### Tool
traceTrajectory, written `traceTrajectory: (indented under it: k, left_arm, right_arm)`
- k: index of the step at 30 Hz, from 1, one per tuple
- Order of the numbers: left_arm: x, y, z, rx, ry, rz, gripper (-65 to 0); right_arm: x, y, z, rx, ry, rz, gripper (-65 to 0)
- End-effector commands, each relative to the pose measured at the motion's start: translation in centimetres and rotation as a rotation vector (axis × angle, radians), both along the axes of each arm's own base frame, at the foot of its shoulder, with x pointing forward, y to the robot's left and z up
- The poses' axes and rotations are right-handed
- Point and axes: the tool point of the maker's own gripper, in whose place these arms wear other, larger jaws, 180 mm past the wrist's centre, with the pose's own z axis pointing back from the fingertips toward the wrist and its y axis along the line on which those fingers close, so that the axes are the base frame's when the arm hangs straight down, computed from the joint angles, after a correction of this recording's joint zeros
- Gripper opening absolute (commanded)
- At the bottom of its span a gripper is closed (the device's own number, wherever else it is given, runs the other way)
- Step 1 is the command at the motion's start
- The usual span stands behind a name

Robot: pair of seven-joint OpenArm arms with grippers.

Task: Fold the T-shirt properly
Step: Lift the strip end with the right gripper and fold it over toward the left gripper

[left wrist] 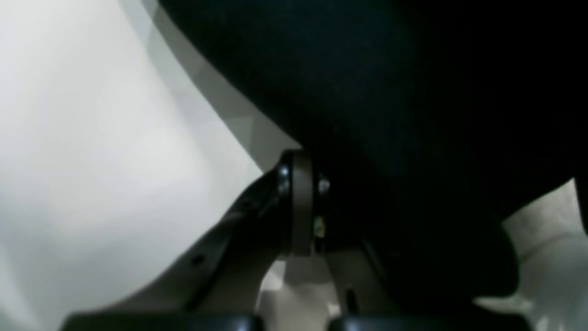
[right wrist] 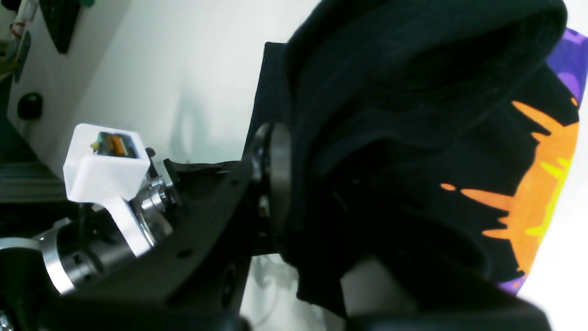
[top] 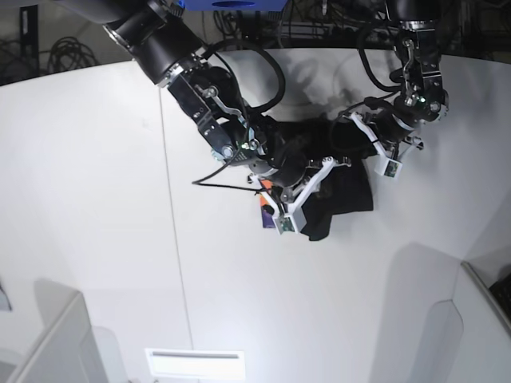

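Observation:
The black T-shirt [top: 339, 187] hangs bunched between my two grippers over the white table. Its orange and purple print [top: 263, 209] peeks out at the lower left edge. In the right wrist view the black cloth [right wrist: 390, 115] drapes over my right gripper [right wrist: 280, 184], which is shut on it, with the orange-yellow print [right wrist: 537, 193] on the right. In the left wrist view my left gripper [left wrist: 305, 202] is shut on the edge of the black cloth [left wrist: 390, 92]. In the base view the right gripper [top: 318, 174] and left gripper [top: 358, 132] are close together.
The white table [top: 96, 199] has a seam running down its left half. Grey bin corners stand at the lower left [top: 48, 343] and lower right [top: 479, 319]. A white slot plate [top: 194, 361] lies at the front edge. Cables hang behind the table.

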Motion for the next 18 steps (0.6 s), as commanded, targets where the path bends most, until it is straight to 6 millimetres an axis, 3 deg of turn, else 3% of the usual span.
traceTrajectory:
  k: [1, 5, 10, 18]
  left_arm:
    - [-0.1, 0.4, 0.3, 0.014, -0.006, -0.003, -65.0]
    - [-0.6, 1.2, 1.2, 0.042, -0.020, -0.017, -65.0]
    - [-1.2, 3.8, 3.1, 0.079, -0.067, 0.048, -65.0]
    - [-5.1, 6.2, 2.4, 0.123, -0.005, 0.095, -65.0]
  right_arm:
    - [1.0, 0.7, 2.0, 0.041, -0.060, -0.002, -65.0]
    - [1.1, 1.2, 1.2, 0.023, -0.046, 0.006, -65.0]
    - [1.1, 1.9, 0.7, 0.010, -0.051, 0.017, -65.0]
    - [0.6, 2.5, -0.2, -0.003, -0.035, 0.031, -65.0]
